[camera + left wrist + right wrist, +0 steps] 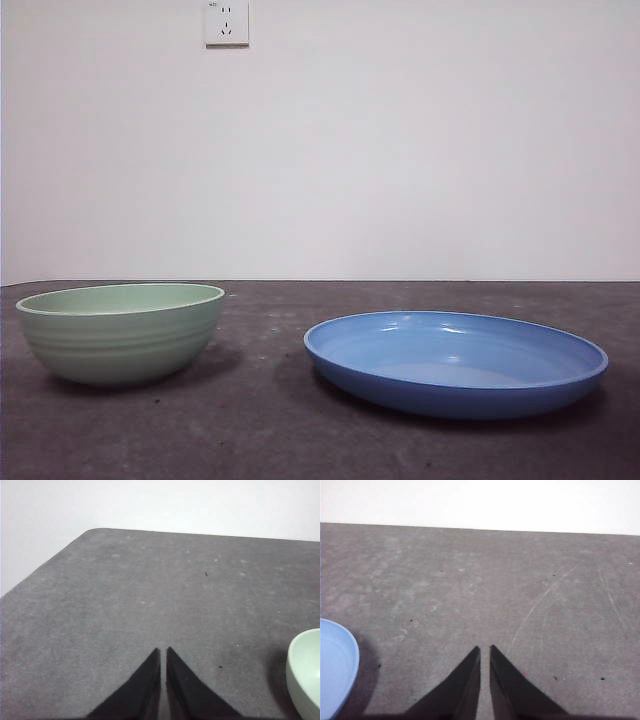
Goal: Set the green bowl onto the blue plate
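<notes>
Grippers idle, bowl not yet picked up.

Both my left gripper (163, 652) and right gripper (485, 651) hang over bare table (300, 440) with jaws nearly closed, gripping nothing. Out in front, the green bowl (122, 332) sits on the left, well apart from the blue plate (455, 362) on the right. Next I judge the left gripper must spread its jaws and reach for the bowl's rim.
</notes>
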Tool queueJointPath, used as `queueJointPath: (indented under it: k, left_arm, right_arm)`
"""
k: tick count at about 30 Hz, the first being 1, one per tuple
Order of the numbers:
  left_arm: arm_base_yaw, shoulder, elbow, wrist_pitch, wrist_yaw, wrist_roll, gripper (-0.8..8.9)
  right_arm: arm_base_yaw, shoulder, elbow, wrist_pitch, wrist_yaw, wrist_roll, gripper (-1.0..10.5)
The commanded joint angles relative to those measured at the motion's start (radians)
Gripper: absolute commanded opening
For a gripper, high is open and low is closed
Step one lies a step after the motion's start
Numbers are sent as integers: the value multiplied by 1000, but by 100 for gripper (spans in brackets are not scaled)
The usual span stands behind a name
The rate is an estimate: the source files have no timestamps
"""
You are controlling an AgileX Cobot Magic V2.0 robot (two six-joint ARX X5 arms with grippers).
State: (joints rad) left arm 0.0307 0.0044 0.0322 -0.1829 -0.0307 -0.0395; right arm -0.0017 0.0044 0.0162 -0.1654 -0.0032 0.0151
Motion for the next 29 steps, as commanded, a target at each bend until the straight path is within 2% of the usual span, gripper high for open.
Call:
queueJointPath:
  k: [1,11,17,21,29]
  left_arm:
    - [3,-1,-20,-3,-4,1,19]
    - [3,-1,-20,-4,-3,-5,16]
    - [1,0,-14,-3,13,-42,15]
    - [1,10,26,-3,14,-106,16]
    - [0,119,153,-4,126,-220,16]
  right_arm:
    - [0,-1,-5,18,0,0,29]
    - [-1,-1,-5,17,0,11,29]
    - [0,-1,17,21,-26,112,13]
    - [0,0,68,4,-24,173,12]
    - [0,59,224,-63,-27,290,12]
